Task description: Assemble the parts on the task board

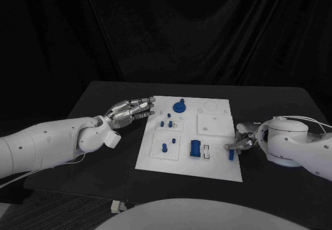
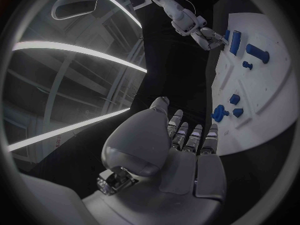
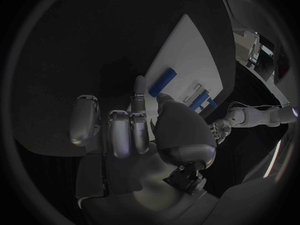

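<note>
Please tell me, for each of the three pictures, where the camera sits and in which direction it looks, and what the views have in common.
Head view: sits on the robot's head, looks down at the black table and the task board; both white arms show, with the left hand and the right hand.
Left wrist view: sits behind the left hand, faces across the board toward the right hand.
Right wrist view: sits behind the right hand, faces along the board's edge.
Shared: all three show the board with its blue parts.

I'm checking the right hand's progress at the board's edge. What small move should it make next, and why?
Probably take hold of the small blue part and lift it. The right hand sits at the task board's right edge beside that part; it does not grip it yet, and whether it is shut is unclear. The left hand hovers off the board.
</note>
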